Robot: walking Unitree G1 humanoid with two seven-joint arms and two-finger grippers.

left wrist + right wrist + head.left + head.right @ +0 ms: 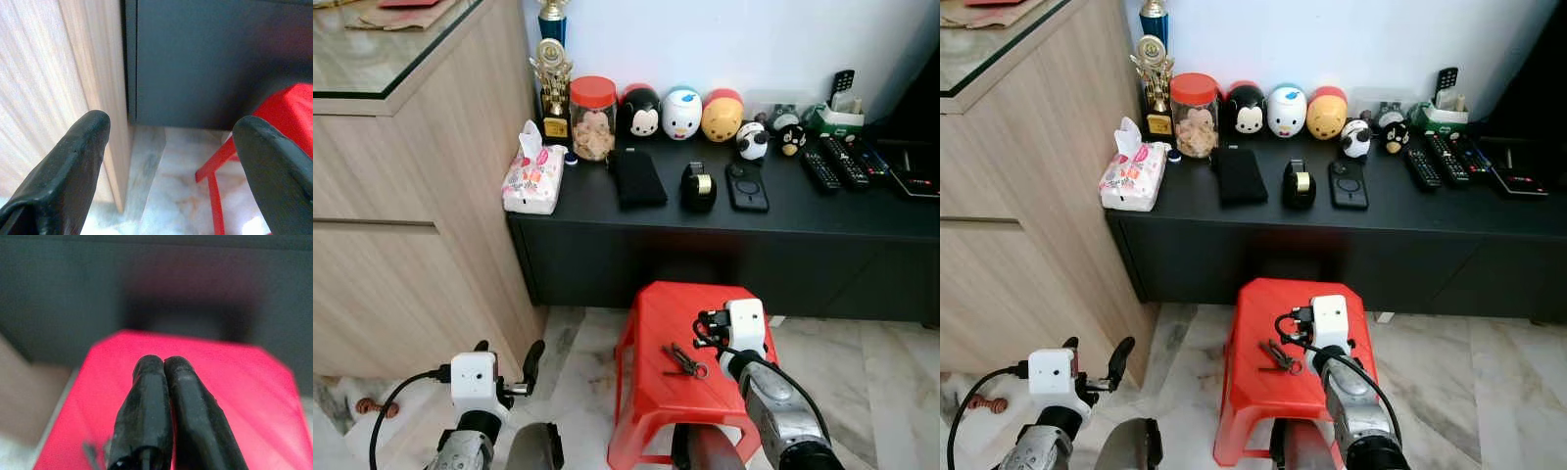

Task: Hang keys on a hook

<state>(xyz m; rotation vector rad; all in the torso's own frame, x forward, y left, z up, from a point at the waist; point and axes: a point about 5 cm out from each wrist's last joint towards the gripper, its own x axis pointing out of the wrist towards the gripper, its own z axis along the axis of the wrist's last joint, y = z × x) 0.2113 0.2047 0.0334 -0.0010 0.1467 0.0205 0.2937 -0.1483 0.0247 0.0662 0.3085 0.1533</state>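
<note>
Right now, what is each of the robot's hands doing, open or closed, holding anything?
Left hand: open, holding nothing, beside the wooden cabinet.
Right hand: closed, holding nothing, over the red stool near the keys.

Both arms: silver, ribbed metal forearm casings. Each wrist carries a white box-shaped camera housing with a looped black cable. Left gripper [509, 369] and right gripper [164, 363]: two long black fingers [73, 161] each, matte, rounded tips, slightly scuffed surface

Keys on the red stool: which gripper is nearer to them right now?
Right. The right gripper, shut, hovers over the red stool just beside the keys; the left gripper, open, sits off by the wooden cabinet.
</note>
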